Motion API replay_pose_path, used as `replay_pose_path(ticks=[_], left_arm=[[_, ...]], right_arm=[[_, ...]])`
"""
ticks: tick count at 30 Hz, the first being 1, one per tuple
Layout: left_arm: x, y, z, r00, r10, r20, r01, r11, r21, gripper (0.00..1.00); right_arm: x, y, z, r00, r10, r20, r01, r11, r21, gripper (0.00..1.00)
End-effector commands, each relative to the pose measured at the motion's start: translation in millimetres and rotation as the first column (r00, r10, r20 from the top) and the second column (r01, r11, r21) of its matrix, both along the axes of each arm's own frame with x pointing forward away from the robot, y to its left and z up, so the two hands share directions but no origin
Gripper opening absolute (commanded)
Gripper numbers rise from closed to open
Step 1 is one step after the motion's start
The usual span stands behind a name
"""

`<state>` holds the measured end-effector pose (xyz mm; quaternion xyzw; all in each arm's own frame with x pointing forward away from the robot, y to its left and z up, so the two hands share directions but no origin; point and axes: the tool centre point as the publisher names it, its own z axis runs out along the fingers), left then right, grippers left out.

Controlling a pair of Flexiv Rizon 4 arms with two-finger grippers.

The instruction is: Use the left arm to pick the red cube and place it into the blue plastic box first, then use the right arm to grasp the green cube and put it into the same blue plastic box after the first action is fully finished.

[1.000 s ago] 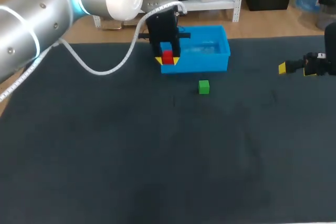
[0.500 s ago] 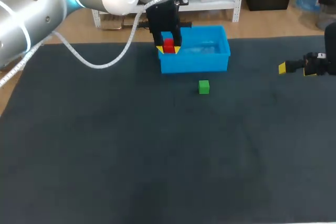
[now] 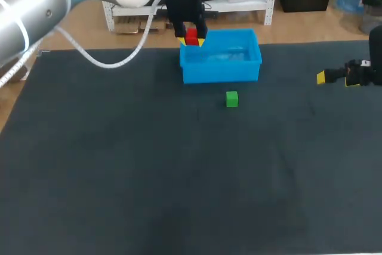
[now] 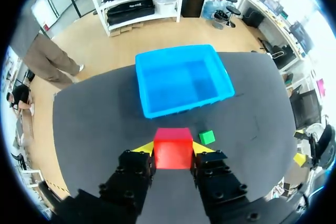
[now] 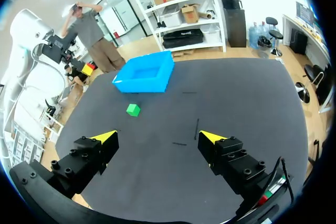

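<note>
The left gripper (image 4: 173, 150) pinched the red cube (image 4: 172, 141) between its two yellow tips, one tip against each side face, and held it in the air, clear of the mat. In the head view the cube sat at the far left corner of the blue plastic box (image 3: 221, 73), above its rim and not inside it. From the left wrist the open box lay just ahead of the fingers. The green cube (image 3: 231, 99) rested on the dark table (image 3: 149, 177) near the box's front wall, not touching it. The right gripper (image 5: 158, 136) hung at the table's right side with fingers spread wide and nothing between them, well apart from the box and both cubes.
</note>
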<state>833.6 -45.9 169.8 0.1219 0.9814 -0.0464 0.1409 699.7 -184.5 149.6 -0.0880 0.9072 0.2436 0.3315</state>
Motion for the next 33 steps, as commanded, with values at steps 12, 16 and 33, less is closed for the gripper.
replay_pose_path(ticks=[12,16,33], left_arm=[[27.5,-3.4,9.9,0.999,-0.032,0.009,0.032,0.999,0.021,0.00],[37.0,-2.6,12.7,0.999,-0.037,0.018,0.037,0.999,0.028,0.00],[67.6,-6.8,21.0,0.996,-0.086,0.038,0.083,0.994,0.065,0.00]], right_arm=[[0.1,0.0,0.2,1.000,0.000,-0.001,0.000,1.000,-0.001,1.00],[0.1,0.0,0.2,1.000,0.000,-0.001,0.000,1.000,-0.001,1.00],[0.1,0.0,0.2,1.000,0.000,-0.001,0.000,1.000,-0.001,1.00]])
